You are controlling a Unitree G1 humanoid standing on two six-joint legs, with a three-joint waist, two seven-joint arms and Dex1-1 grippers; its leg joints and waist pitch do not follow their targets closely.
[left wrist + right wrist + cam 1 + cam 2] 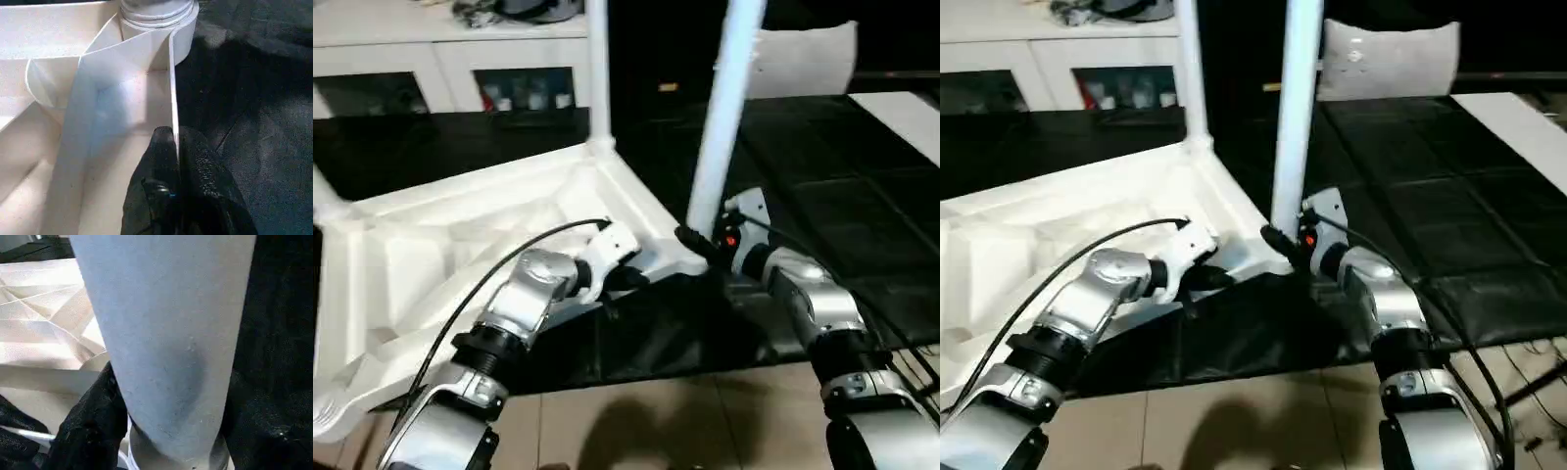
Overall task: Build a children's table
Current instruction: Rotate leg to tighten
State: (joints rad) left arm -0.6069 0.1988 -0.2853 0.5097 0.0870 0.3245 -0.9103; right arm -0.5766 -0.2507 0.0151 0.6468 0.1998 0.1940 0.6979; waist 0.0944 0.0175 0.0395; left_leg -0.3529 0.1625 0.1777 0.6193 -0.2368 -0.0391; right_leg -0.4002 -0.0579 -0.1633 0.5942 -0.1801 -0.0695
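The children's table top [460,245] lies upside down on a black mat, its ribbed underside facing up. One white leg [598,69] stands in the far corner socket. Another leg [724,108] rises from the near right socket. My left gripper [175,142] is shut on the thin side rim [172,88] of the top, just short of that socket. My right gripper [171,382] is closed around the base of the near right leg [166,333], one black finger [93,421] on each side. At the left edge of the left eye view, the lower part of another leg shows.
A white cabinet with glass doors [440,69] runs along the back left. A pale cushion [803,59] lies behind the near right leg. The black mat [862,196] stretches to the right, and tan floor [656,411] lies in front of it.
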